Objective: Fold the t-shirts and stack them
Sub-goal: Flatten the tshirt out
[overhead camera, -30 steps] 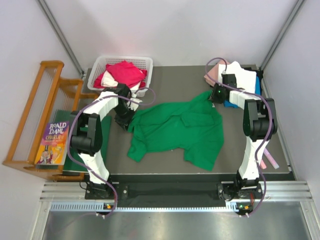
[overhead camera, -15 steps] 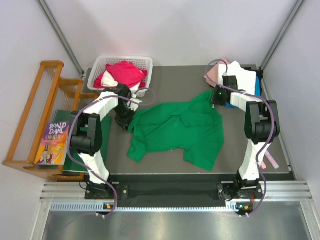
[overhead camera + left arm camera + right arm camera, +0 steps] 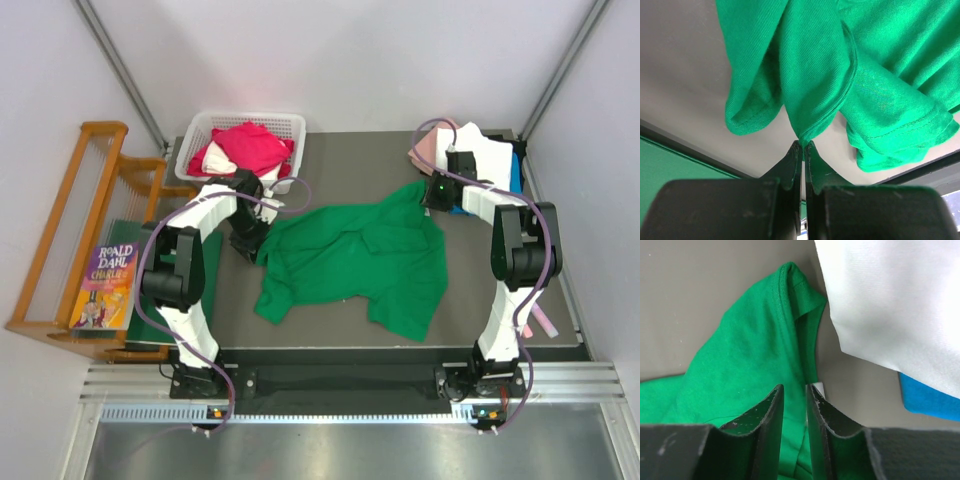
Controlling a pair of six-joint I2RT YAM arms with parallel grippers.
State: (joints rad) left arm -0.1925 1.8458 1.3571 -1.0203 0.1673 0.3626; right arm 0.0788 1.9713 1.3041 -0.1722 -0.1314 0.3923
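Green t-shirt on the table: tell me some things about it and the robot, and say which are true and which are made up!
1. The left tool pinches the soft bright green cloth t-shirt. True.
2. The white plastic basket is empty. False: red and white cloth lies in it.
3. The green t-shirt is neatly folded. False: it lies spread out and crumpled.
4. A plain white cloth t-shirt lies near the right tool. True.

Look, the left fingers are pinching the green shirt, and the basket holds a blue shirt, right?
Not blue: the top view shows a red shirt in the basket. The left fingers do pinch the green shirt.
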